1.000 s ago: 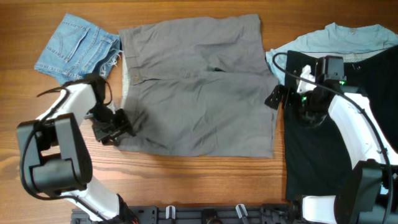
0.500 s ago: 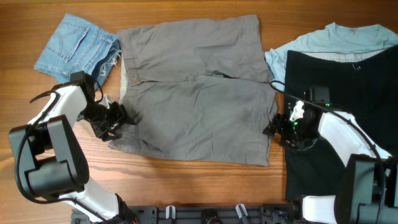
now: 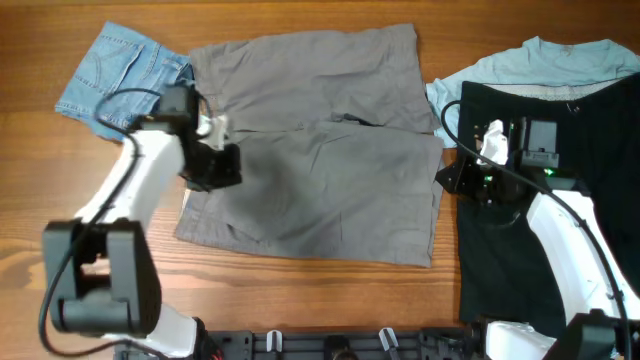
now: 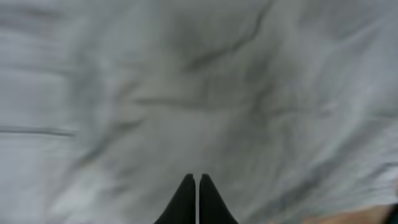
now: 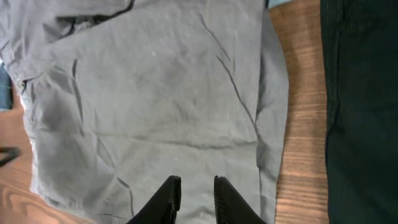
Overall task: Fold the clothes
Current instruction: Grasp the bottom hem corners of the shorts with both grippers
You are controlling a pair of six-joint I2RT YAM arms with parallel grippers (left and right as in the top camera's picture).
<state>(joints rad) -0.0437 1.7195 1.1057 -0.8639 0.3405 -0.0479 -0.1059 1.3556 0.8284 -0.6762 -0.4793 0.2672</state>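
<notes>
The large grey shorts [image 3: 320, 150] lie spread at the table's middle, one leg lapped over the other. My left gripper [image 3: 222, 165] hovers over their left side near the waistband. In its wrist view the left gripper [image 4: 196, 178] is shut and empty above blurred grey cloth [image 4: 217, 93]. My right gripper [image 3: 447, 180] sits at the shorts' right edge. In its wrist view the right gripper [image 5: 197, 180] has a narrow gap with nothing in it, over the grey shorts [image 5: 155, 93].
Small blue denim shorts [image 3: 120, 75] lie at the back left. A black garment [image 3: 560, 250] covers a light-blue T-shirt [image 3: 520, 65] on the right. A dark rail [image 3: 330, 345] runs along the wooden table's [image 3: 300, 300] front edge.
The left gripper has left the shorts' lower left edge, shut, and moved up over the waistband side. The right gripper has drawn back and narrowed. The shorts' lower edge has shifted.
</notes>
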